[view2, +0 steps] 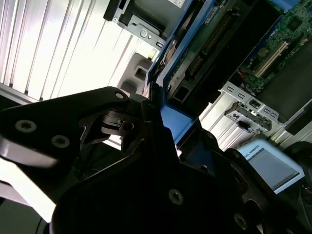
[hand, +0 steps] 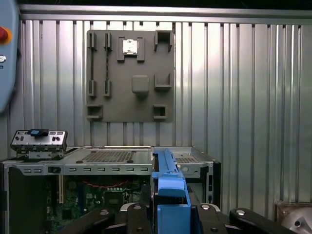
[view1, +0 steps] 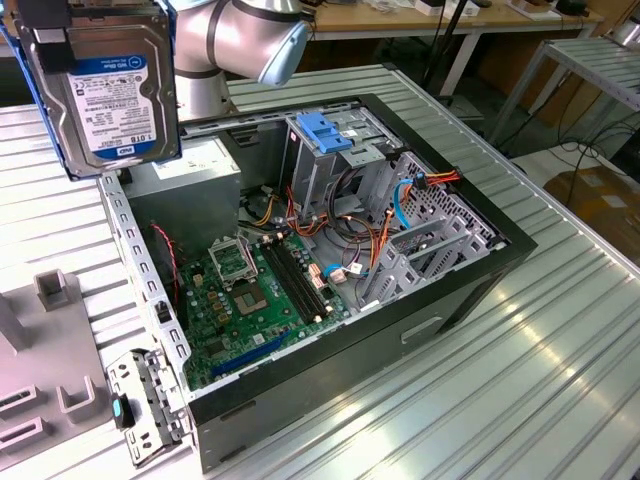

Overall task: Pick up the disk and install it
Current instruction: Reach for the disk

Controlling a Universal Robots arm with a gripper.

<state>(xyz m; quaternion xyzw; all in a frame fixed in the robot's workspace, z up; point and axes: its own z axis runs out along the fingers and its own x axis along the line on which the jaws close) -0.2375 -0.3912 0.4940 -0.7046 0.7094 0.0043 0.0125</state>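
The disk (view1: 100, 90) is a dark grey hard drive with a white and blue label and bright blue carrier rails. It hangs upright in the air at the exterior view's top left, above the rear corner of the open computer case (view1: 470, 290). My gripper (view1: 48, 30) is shut on its upper end. In the first wrist view the disk (hand: 168, 190) shows edge-on as a blue rail between the black fingers of the gripper (hand: 170, 217). In the second wrist view the blue rail of the disk (view2: 178, 122) runs out from the gripper (view2: 163, 131).
Inside the case lie a green motherboard (view1: 250, 300), loose cables and a silver drive cage topped by a light-blue latch plate (view1: 325, 135). A grey fixture plate (hand: 131, 73) lies on the ribbed metal table (view1: 560, 370) beside the case. A metal bracket (view1: 140, 405) leans at the case's near corner.
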